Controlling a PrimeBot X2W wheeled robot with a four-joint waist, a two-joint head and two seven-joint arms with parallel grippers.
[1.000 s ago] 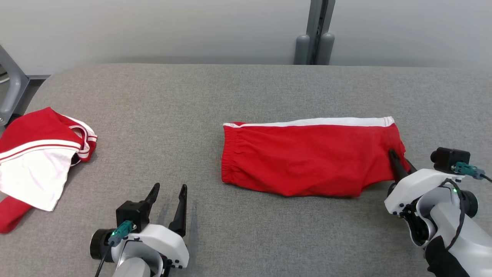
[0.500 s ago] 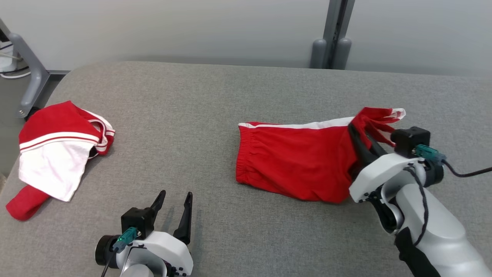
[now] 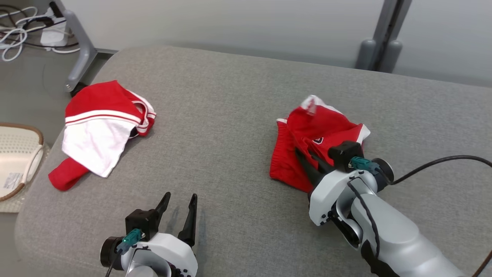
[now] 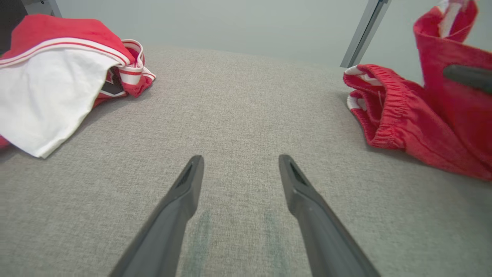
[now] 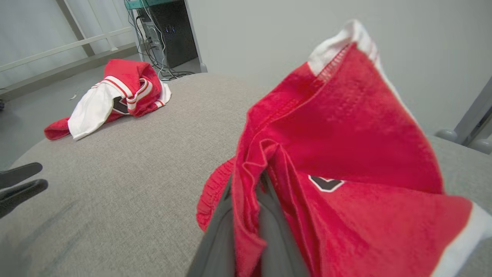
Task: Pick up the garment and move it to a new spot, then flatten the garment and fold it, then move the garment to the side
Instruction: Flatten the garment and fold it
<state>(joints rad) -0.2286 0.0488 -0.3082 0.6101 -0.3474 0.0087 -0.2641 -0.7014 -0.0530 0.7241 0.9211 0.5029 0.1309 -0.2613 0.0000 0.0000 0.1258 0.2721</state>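
Note:
The garment (image 3: 307,129) is a pair of red shorts with a white side stripe, bunched right of centre on the grey padded table (image 3: 230,115). My right gripper (image 3: 302,156) is shut on a fold of its red cloth. In the right wrist view the garment (image 5: 346,146) hangs over and around the fingers (image 5: 221,231), its white-trimmed hem raised. The elastic waistband end of the garment (image 4: 399,115) rests on the table. My left gripper (image 3: 180,199) stands open over bare table near the front edge, and my left gripper (image 4: 238,159) holds nothing.
A second red and white garment (image 3: 100,127) lies crumpled at the table's left edge. Beyond that edge stand a pale woven basket (image 3: 15,154) on the floor, a grey frame leg (image 3: 80,50) and loose cables (image 3: 15,27). A grey post (image 3: 380,42) rises behind the table.
The head camera has turned, shifting the whole view. My right gripper has lifted the shorts' right end and carried it leftward over the rest, bunching the flat shorts. The left gripper has moved a little leftward over the table.

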